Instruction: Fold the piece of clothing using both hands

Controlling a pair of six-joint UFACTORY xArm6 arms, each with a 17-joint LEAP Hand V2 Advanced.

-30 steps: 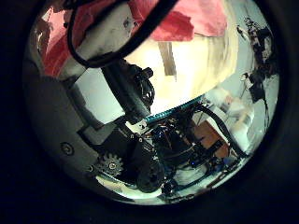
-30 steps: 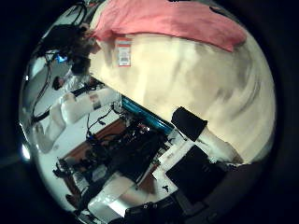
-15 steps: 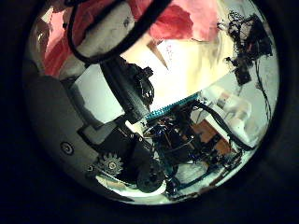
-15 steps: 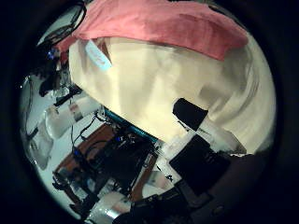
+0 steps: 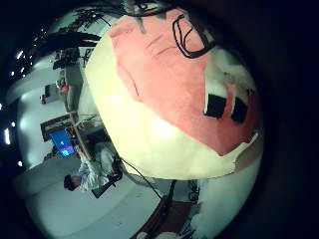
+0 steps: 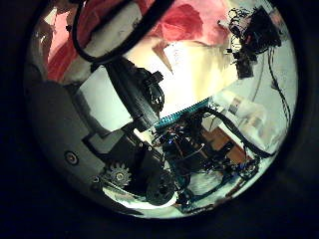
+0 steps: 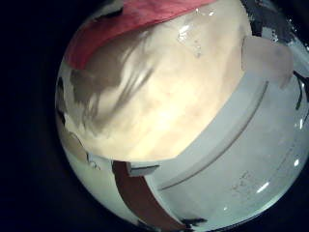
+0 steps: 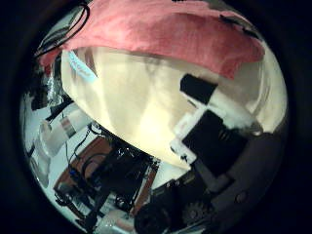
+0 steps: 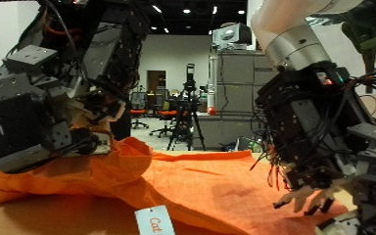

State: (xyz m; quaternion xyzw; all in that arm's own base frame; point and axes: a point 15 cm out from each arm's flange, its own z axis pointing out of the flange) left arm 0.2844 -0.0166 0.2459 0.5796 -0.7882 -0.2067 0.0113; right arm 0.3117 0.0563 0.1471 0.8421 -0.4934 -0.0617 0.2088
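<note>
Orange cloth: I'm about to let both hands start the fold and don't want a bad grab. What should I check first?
1. Cloth on the table: ok. The orange cloth lies spread on the table.
2. Cloth flat: not ok. It is bunched up beside the left hand.
3. Right hand free: ok. The right hand hangs over the cloth, fingers relaxed, holding nothing.
4. Left hand's hold on the cloth: cannot tell from any view.
5. Tag found: ok. The white tag lies at the cloth's near edge, between the hands.
</note>
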